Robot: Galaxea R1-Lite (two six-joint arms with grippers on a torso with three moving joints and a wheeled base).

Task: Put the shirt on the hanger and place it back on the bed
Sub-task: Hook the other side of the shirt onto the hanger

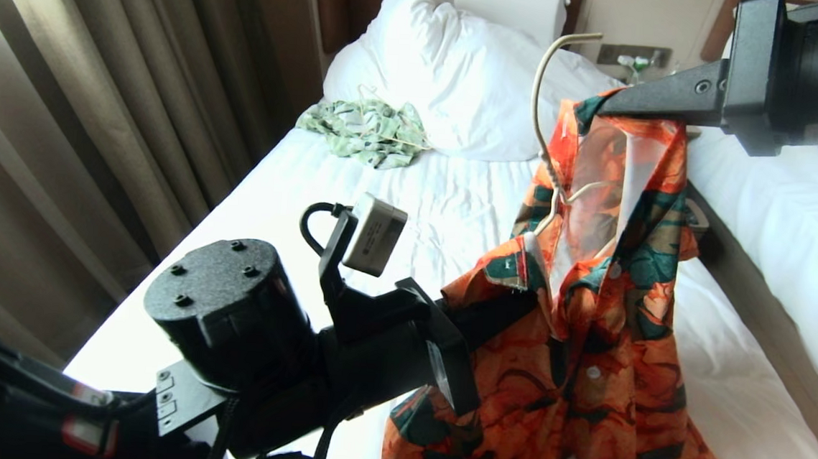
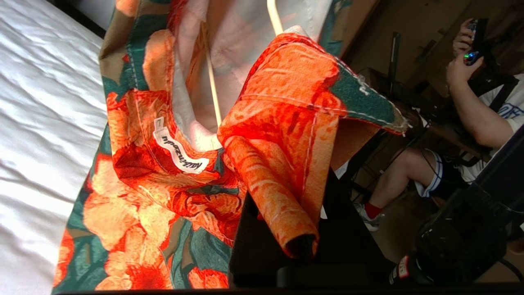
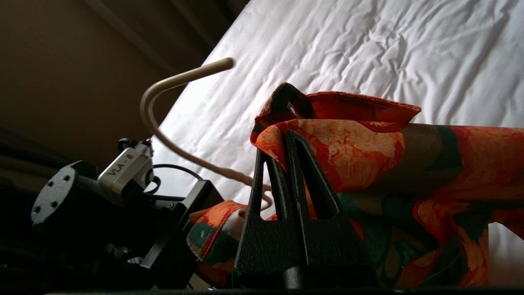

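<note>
Both end effectors are holding the shirt point(image 1: 589, 328) up over the bed point(image 1: 410, 208).
Left end effector point(image 1: 512, 305) and right end effector point(image 1: 623, 100) are clamping fabric; hanger point(image 1: 543, 116) needs seating evenly inside the collar.

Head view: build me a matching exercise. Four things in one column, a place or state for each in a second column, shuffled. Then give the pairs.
Things
1. shirt
2. hanger
3. pale green garment
4. right gripper

Places or states
A. lying crumpled on the bed near the pillow
B. shut on the shirt's shoulder, holding it up
C. hook sticking up above the collar
D. hanging open in the air, lining showing

Pairs: 1-D, 2-C, 3-A, 4-B
</note>
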